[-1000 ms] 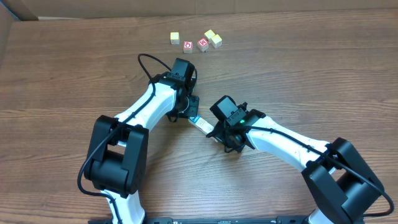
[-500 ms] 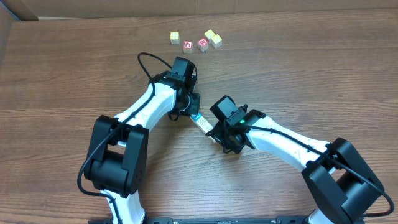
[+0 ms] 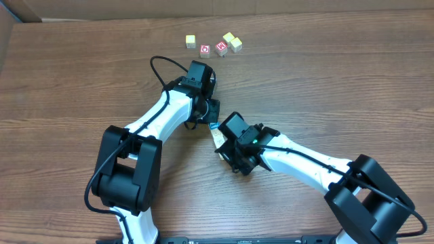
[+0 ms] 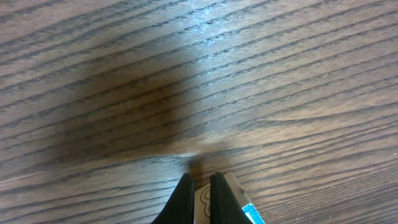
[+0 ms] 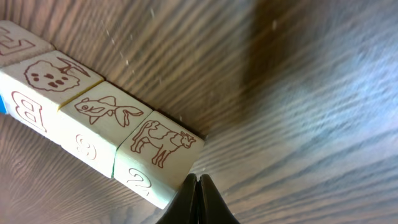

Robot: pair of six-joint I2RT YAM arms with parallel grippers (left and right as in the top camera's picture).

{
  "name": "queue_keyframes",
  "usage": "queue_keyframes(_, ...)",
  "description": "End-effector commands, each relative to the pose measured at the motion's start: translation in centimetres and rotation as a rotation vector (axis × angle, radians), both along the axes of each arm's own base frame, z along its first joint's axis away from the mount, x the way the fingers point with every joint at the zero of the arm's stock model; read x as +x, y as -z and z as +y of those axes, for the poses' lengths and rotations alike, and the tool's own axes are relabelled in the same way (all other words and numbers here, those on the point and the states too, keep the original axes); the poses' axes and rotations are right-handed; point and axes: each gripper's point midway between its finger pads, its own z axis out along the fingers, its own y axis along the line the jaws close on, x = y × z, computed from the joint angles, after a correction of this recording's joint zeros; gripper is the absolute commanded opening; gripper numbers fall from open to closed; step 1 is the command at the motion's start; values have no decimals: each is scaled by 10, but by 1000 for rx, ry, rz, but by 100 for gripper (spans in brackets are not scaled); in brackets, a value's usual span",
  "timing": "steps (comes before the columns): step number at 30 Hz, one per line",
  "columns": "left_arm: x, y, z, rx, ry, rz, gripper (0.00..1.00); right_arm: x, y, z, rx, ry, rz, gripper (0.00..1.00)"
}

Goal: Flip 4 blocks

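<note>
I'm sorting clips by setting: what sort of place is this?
Probably a robot test bench, maybe in a lab: a wood-grain table, cardboard backing, and a left arm and right arm at a row of picture blocks.

- The left gripper (image 4: 200, 186) and the right gripper (image 5: 198, 182) crowd both ends of the blocks (image 5: 99, 134).
- Far cubes (image 3: 213, 45) stand close together, with bare table (image 3: 339, 61) around them.
</note>
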Motion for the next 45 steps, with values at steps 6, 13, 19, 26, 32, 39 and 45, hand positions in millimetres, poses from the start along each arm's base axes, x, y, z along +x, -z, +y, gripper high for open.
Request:
queue_keyframes(6,-2,3,-7,-29,5,19,4,2,-5,6,5,78,-25,4)
queue_keyframes(13,0,2,-7,-32,6,12,4,-2,-6,12,18,103,-16,4)
queue_keyframes(19,0,2,-7,-32,6,11,4,-2,-7,17,36,129,-12,5)
queue_keyframes(26,0,2,-7,-32,6,11,4,-4,-7,18,39,137,-6,5)
queue_keyframes(32,1,2,-8,-34,6,5,4,-6,-8,23,45,126,-11,7)
queue_keyframes(39,2,2,-8,-35,6,1,4,-5,-9,24,51,125,-20,7)
queue_keyframes(45,4,1,-9,-38,6,-7,4,-4,-9,26,57,125,-24,7)
